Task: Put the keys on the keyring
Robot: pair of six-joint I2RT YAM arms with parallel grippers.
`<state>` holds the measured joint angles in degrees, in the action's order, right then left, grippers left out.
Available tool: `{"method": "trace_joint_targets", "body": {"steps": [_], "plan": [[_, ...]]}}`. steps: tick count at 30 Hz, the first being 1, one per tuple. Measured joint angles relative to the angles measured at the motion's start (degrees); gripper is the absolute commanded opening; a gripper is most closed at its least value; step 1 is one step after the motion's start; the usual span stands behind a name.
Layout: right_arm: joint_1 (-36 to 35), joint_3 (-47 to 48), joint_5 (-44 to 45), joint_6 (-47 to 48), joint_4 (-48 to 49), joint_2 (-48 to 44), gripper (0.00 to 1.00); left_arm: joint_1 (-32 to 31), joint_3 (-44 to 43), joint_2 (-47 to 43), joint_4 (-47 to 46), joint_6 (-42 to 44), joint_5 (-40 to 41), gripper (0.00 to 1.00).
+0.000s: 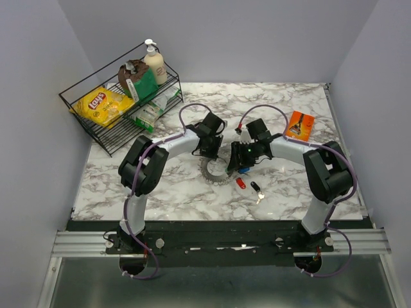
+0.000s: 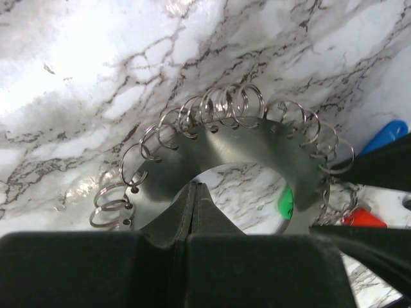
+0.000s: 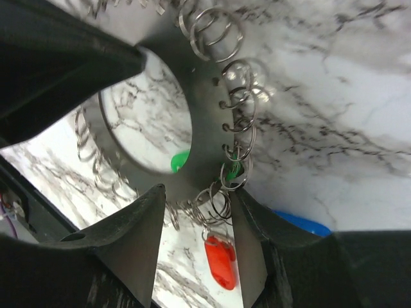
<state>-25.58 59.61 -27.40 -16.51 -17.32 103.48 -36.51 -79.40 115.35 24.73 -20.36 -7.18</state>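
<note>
My left gripper (image 2: pixel 192 192) is clamped tight on the inner edge of the keyring (image 2: pixel 250 147), which sits mid-table (image 1: pixel 192 199) between my arms. My right gripper (image 3: pixel 196 192) is about half open and grips nothing, straddling the ring's small wire loops with the red key (image 3: pixel 220 262) between its fingers. The blue key (image 3: pixel 302 224) lies just beside them, and the black key (image 1: pixel 255 188) is a little nearer my bases. At back left, the wire rack (image 1: pixel 131 138) holds a chips bag (image 1: pixel 103 106), a lotion bottle (image 1: pixel 155 64) and a green packet (image 1: pixel 144 82).
</note>
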Motion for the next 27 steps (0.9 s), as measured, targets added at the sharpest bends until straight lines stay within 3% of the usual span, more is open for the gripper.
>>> {"method": "trace_joint_targets", "body": {"steps": [27], "plan": [[-5.9, 1.1, -3.8, 0.0, -0.5, 1.7, 0.54, 0.1, -4.6, 3.1, 0.9, 2.6, -0.5, 0.00]]}}
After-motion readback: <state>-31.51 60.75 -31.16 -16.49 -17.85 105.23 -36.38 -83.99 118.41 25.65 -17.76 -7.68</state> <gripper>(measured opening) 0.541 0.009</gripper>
